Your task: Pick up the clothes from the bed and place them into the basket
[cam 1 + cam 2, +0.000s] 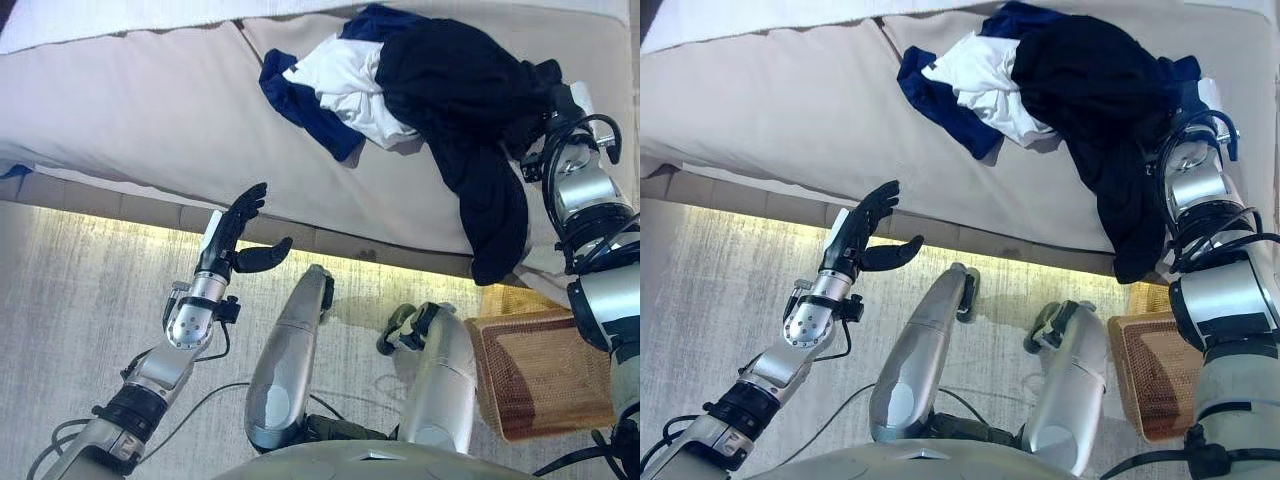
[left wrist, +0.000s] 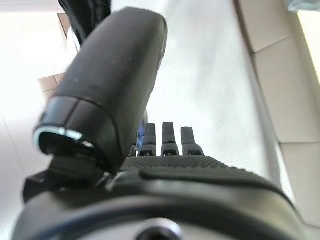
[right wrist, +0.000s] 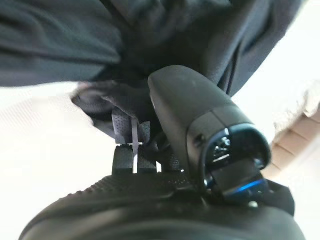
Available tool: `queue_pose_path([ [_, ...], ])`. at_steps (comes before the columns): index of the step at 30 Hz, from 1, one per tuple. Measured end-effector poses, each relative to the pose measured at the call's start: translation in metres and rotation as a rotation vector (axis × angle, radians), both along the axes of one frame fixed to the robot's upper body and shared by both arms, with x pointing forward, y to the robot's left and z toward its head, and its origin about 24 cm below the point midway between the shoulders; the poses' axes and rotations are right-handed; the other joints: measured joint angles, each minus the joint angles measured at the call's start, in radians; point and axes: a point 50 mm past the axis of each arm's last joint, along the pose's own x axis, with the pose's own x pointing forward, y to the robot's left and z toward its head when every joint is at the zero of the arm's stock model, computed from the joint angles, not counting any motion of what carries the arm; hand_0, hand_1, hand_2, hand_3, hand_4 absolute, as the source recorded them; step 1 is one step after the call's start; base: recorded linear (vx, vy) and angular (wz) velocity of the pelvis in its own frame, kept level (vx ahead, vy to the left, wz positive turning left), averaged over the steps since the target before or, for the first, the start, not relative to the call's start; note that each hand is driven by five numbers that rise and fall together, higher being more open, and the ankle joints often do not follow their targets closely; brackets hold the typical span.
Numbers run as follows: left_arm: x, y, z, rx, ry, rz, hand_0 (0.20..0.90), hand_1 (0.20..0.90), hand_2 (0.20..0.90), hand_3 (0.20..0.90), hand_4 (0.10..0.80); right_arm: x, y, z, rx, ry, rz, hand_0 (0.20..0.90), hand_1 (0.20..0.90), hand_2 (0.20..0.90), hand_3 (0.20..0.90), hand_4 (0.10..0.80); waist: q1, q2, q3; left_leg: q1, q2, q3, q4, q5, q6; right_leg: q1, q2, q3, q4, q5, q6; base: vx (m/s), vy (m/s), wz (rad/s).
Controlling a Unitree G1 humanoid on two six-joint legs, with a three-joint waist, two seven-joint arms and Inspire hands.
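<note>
A pile of clothes lies at the back right of the beige bed (image 1: 150, 110): a black garment (image 1: 450, 80), a white garment (image 1: 345, 80) and a navy garment (image 1: 300, 105). The black garment drapes over the bed's front edge, above the wicker basket (image 1: 540, 375) on the floor at the right. My right hand (image 1: 562, 105) is pushed into the right side of the black garment; in the right wrist view the black cloth (image 3: 75, 40) bunches over the hand (image 3: 190, 110). My left hand (image 1: 235, 235) is open and empty in front of the bed's edge, apart from the clothes.
A grey rug (image 1: 80, 320) covers the floor in front of the bed. A lit strip runs under the bed's front edge (image 1: 120, 215). The basket also shows in the right eye view (image 1: 1155, 380), close to my right arm.
</note>
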Motion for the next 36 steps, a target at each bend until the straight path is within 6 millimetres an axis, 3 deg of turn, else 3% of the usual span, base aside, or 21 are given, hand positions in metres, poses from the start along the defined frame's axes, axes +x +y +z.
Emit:
queue_pose_path([
  [4, 0.001, 0.000, 0.003, -0.004, -0.013, -0.001, 0.900, 0.900, 0.900, 0.900, 0.800, -0.002, -0.004, 0.002, 0.021, -0.012, -0.015, 0.300, 0.300, 0.300, 0.200, 0.100, 0.001, -0.004, -0.002, 0.116, 0.008, 0.020, -0.105, 0.021, -0.007, 0.108, 0.017, -0.012, -0.110, 0.049, 0.000, 0.037, 0.027, -0.12],
  [14, 0.009, 0.003, 0.015, -0.001, -0.030, 0.020, 0.900, 0.900, 0.900, 0.900, 0.800, -0.013, -0.028, 0.011, 0.046, -0.020, -0.067, 0.300, 0.300, 0.300, 0.200, 0.100, 0.005, -0.032, -0.021, 0.413, 0.007, 0.034, -0.332, 0.040, -0.016, 0.392, 0.059, -0.040, -0.336, 0.084, 0.035, 0.090, -0.004, -0.06],
  [18, 0.011, 0.004, 0.016, 0.002, -0.025, 0.018, 0.900, 0.900, 0.900, 0.900, 0.800, -0.015, -0.032, 0.009, 0.047, -0.010, -0.066, 0.300, 0.300, 0.300, 0.200, 0.100, 0.004, -0.071, -0.108, 0.443, 0.008, 0.032, -0.399, 0.053, -0.023, 0.423, 0.068, -0.051, -0.404, 0.090, 0.041, 0.053, -0.004, 0.01],
  [26, 0.013, 0.003, 0.016, 0.003, -0.019, 0.019, 0.900, 0.900, 0.900, 0.900, 0.800, -0.017, -0.034, 0.007, 0.068, -0.015, -0.073, 0.300, 0.300, 0.300, 0.200, 0.100, -0.002, -0.080, -0.146, 0.556, 0.023, 0.031, -0.516, 0.085, -0.030, 0.540, 0.103, -0.078, -0.525, 0.132, 0.032, -0.016, 0.008, -0.01],
  [30, 0.013, 0.004, 0.014, 0.009, -0.003, 0.027, 0.900, 0.900, 0.900, 0.900, 0.800, -0.022, -0.040, 0.022, 0.045, -0.070, -0.085, 0.300, 0.300, 0.300, 0.200, 0.100, -0.011, -0.081, -0.148, 0.607, 0.023, 0.038, -0.601, 0.113, -0.026, 0.582, 0.120, -0.078, -0.602, 0.161, 0.040, -0.036, 0.029, -0.03],
  [36, 0.012, 0.011, 0.002, 0.017, 0.071, 0.065, 0.900, 0.900, 0.900, 0.900, 0.800, -0.038, -0.057, 0.075, -0.001, -0.205, -0.128, 0.300, 0.300, 0.300, 0.200, 0.100, -0.055, -0.082, -0.149, 0.659, 0.025, 0.047, -0.727, 0.191, -0.031, 0.658, 0.164, -0.076, -0.802, 0.278, 0.050, -0.025, 0.020, -0.06],
])
